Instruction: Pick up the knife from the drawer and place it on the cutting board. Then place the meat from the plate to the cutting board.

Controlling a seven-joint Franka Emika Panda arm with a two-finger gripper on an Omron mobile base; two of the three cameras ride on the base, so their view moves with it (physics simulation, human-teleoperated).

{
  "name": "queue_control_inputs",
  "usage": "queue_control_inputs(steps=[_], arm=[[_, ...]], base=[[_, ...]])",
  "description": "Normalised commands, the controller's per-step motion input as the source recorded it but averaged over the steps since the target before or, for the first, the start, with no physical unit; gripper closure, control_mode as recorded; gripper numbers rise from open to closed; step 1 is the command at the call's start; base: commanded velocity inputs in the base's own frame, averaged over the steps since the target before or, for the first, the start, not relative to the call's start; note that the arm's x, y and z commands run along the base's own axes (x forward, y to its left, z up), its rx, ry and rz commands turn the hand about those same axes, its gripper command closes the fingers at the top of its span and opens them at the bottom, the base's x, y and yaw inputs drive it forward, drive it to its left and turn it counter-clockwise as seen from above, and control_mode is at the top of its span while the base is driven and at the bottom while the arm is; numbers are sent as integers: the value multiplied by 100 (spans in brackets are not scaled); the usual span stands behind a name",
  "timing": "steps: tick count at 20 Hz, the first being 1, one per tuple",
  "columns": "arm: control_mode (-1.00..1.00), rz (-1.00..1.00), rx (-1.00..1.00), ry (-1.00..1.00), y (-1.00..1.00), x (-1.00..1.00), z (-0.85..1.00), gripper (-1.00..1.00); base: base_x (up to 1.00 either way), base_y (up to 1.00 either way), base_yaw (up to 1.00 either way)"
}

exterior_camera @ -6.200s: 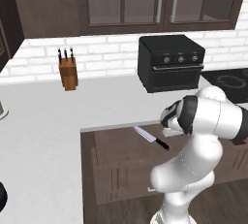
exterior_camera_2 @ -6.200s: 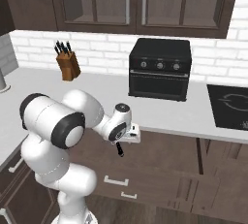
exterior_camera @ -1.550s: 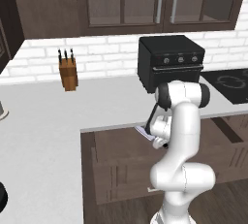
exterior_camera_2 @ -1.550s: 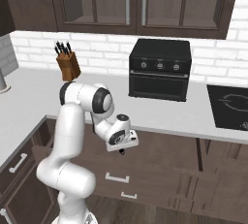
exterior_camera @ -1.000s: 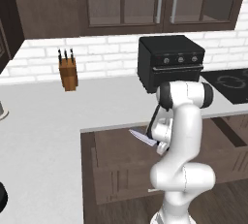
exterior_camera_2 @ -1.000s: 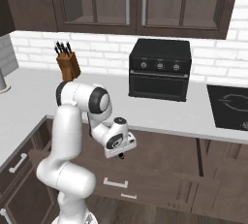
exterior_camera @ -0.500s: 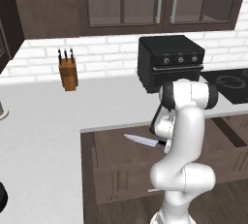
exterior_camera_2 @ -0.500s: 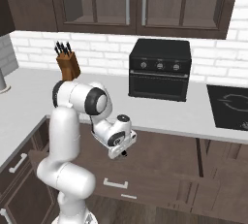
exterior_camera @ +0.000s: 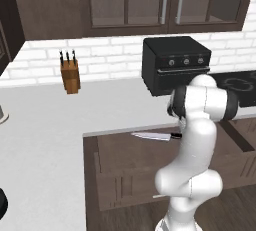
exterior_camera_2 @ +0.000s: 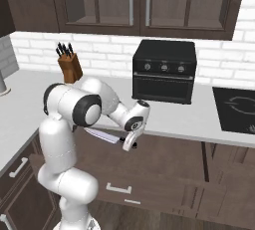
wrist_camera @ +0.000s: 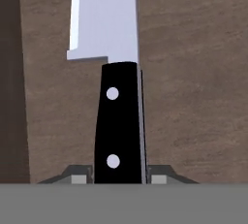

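hand (exterior_camera_2: 130, 143): clamped on knife (exterior_camera: 152, 136) handle | knife: level, blade over open drawer (exterior_camera: 130, 167) | below table (exterior_camera: 45, 125) edge

My gripper (exterior_camera_2: 130, 142) has swung the knife (exterior_camera: 156, 136) round over the open drawer (exterior_camera: 135, 160): six seconds ago the blade angled up and back, away from the drawer's front; now it lies nearly level, pointing left along the edge of the surface (exterior_camera: 100, 120). My arm, earlier bunched low, has straightened up, elbow raised beside the black oven (exterior_camera: 175, 62).
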Motion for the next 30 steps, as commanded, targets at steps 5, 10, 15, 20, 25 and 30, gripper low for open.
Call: queue_control_inputs(steps=[5,10,15,20,25,30], arm=[[-100,31,0,5,-3,0,94,100],[-100,4,0,-5,0,-49,62,100],[-100,-9,-1,-11,2,-41,56,100],[-100,-11,-3,-7,7,-35,77,100],[-100,-20,1,-5,11,-76,56,100],[-100,-29,7,0,5,-85,40,100]], base=[[0,0,0],[0,0,0],[0,0,0],[0,0,0],[0,0,0],[0,0,0]])
